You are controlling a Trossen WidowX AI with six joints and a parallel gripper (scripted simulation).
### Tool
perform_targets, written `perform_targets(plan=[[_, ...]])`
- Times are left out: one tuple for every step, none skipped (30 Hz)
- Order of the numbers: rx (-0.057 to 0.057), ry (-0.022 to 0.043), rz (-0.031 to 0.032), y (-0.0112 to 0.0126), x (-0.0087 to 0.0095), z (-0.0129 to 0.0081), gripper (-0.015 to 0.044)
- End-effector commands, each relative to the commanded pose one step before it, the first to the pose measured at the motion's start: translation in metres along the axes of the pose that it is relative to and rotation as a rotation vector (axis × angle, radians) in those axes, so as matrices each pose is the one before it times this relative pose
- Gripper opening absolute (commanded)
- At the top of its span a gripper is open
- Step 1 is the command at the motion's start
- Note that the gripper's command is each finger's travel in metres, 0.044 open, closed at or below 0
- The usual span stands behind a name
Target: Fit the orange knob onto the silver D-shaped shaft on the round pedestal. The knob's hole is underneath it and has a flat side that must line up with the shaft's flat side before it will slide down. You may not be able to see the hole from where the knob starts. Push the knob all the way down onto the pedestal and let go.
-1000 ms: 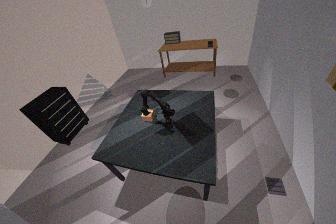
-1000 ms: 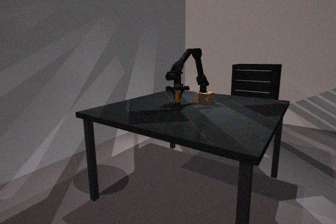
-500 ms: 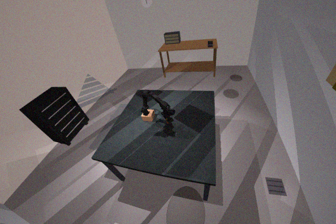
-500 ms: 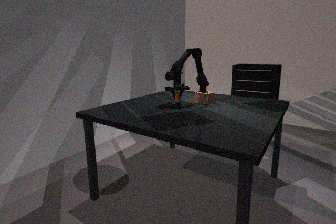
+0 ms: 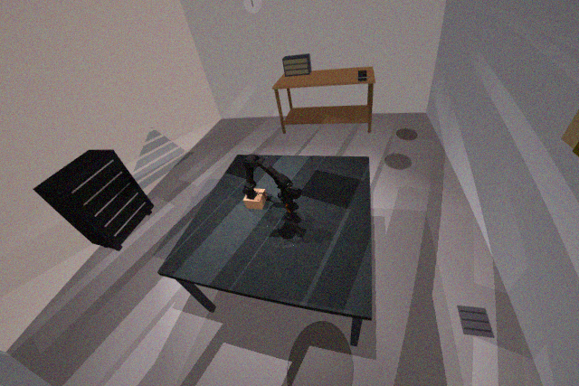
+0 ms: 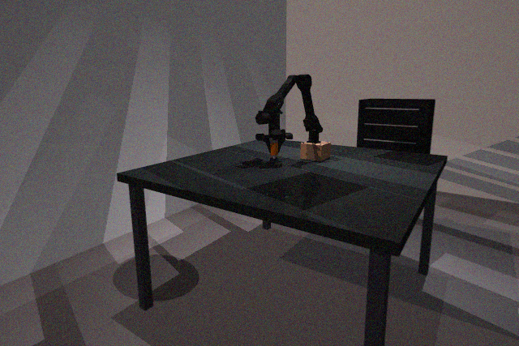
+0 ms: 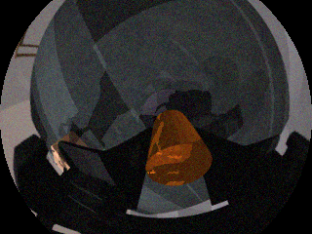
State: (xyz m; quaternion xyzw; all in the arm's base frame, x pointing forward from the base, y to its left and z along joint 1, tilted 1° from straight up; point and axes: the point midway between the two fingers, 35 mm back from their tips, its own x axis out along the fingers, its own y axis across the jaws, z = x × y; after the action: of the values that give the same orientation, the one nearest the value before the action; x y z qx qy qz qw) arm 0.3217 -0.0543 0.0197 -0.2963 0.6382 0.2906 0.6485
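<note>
My gripper is shut on the orange knob and holds it pointing down. In the exterior view the knob hangs just above a dark round pedestal on the dark table. In the top view the gripper stands over the pedestal; only a small trace of orange shows there. In the wrist view the knob fills the space between the dark fingers, and a dark shape lies beyond its tip. The silver shaft is too small and dark to make out.
A tan block holds the arm's base near the table's back. A black slatted crate stands on the floor beside the table. A wooden side table stands against the far wall.
</note>
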Motion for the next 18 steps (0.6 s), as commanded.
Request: perform_targets(plan=[[-0.0067, 0.00193, -0.00011, 0.00025, 0.00121, -0.0004, 0.0], [0.0, -0.00001, -0.00002, -0.00025, 0.00019, 0.00014, 0.0], [0.0, 0.0, -0.00001, -0.0001, 0.00026, 0.00006, 0.0], [0.0, -0.00001, -0.00002, -0.0002, 0.00029, 0.00011, 0.0], [0.0, -0.00001, -0.00003, -0.00031, 0.00028, 0.00017, 0.0], [0.0, -0.00002, -0.00003, -0.00035, 0.0003, 0.0002, 0.0], [0.0, 0.0, 0.0, 0.0, 0.00034, 0.0, 0.0], [0.0, 0.0, 0.0, 0.0, 0.00037, 0.0, 0.0], [0.0, 0.0, 0.0, 0.0, 0.00035, 0.0, 0.0], [0.0, 0.0, 0.0, 0.0, 0.00032, 0.0, 0.0], [0.0, 0.0, 0.0, 0.0, 0.00028, 0.0, 0.0], [0.0, 0.0, 0.0, 0.0, 0.00023, 0.0, 0.0], [0.0, 0.0, 0.0, 0.0, 0.0002, 0.0, 0.0], [0.0015, 0.00001, 0.00002, 0.00025, -0.00022, -0.0001, 0.0], [0.003, 0.00002, 0.00006, 0.00063, -0.00005, -0.00025, 0.0], [0.0015, 0.00001, 0.00004, 0.00043, 0.00009, -0.00017, 0.0], [0.0006, 0.00001, 0.00003, 0.00037, 0.00019, -0.00015, 0.0], [0.0, 0.00001, 0.00001, 0.00017, 0.0, -0.00008, 0.0]])
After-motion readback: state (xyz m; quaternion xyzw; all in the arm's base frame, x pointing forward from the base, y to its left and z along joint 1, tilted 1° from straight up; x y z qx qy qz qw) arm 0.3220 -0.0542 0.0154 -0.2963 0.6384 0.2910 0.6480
